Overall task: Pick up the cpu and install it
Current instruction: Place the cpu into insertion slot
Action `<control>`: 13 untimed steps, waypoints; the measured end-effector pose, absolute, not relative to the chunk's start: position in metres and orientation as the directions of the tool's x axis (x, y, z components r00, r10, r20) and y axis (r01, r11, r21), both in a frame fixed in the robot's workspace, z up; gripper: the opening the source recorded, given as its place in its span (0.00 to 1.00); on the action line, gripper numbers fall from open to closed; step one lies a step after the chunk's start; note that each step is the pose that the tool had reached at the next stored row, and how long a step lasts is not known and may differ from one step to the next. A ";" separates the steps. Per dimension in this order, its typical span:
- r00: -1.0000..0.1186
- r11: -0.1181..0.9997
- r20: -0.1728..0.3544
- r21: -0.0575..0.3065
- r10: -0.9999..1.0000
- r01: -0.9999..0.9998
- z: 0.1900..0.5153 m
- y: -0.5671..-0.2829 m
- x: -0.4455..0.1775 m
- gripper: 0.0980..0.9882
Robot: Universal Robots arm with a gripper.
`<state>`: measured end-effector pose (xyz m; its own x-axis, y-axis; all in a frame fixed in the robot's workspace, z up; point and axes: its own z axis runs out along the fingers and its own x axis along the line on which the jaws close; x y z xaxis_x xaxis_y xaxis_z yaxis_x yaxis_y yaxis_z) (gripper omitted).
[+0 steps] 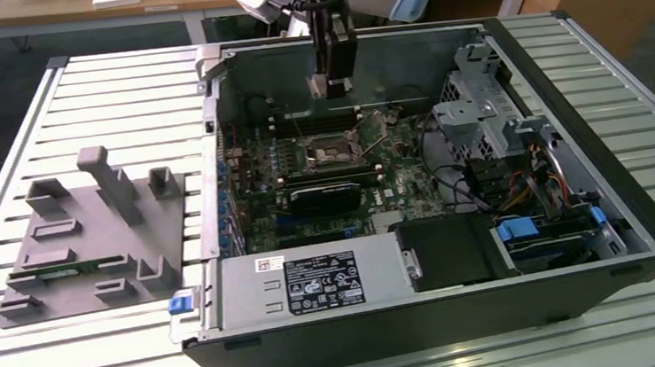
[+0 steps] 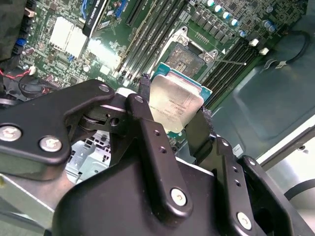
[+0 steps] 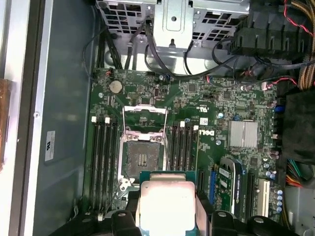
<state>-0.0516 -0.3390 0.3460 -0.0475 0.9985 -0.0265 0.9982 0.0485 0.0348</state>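
The cpu (image 2: 174,105), a flat square chip with a silvery metal top and a green edge, sits clamped between my two black fingers (image 2: 147,128). My gripper (image 2: 172,115) is shut on it. In the first wrist view the cpu (image 3: 167,204) hangs just short of the open socket (image 3: 141,158), whose metal load frame (image 3: 143,114) is flipped up. In the exterior view my gripper (image 1: 331,81) hovers inside the open computer case (image 1: 615,212), above and a little behind the bare socket (image 1: 331,154) on the motherboard (image 1: 400,195).
Black memory slots (image 3: 101,162) flank the socket on both sides. A drive cage (image 1: 481,103) and loose cables (image 1: 470,184) fill the case at the exterior view's right, and a power supply (image 1: 312,283) lies at the front. A grey parts holder (image 1: 89,235) rests on the slatted table (image 1: 59,91).
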 end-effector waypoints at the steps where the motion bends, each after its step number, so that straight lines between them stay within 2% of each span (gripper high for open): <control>1: -0.047 0.048 -0.027 0.035 0.999 0.998 0.345 -0.339 -0.052 0.49; 13: -0.047 0.048 -0.027 0.035 0.999 0.998 0.336 -0.338 -0.052 0.49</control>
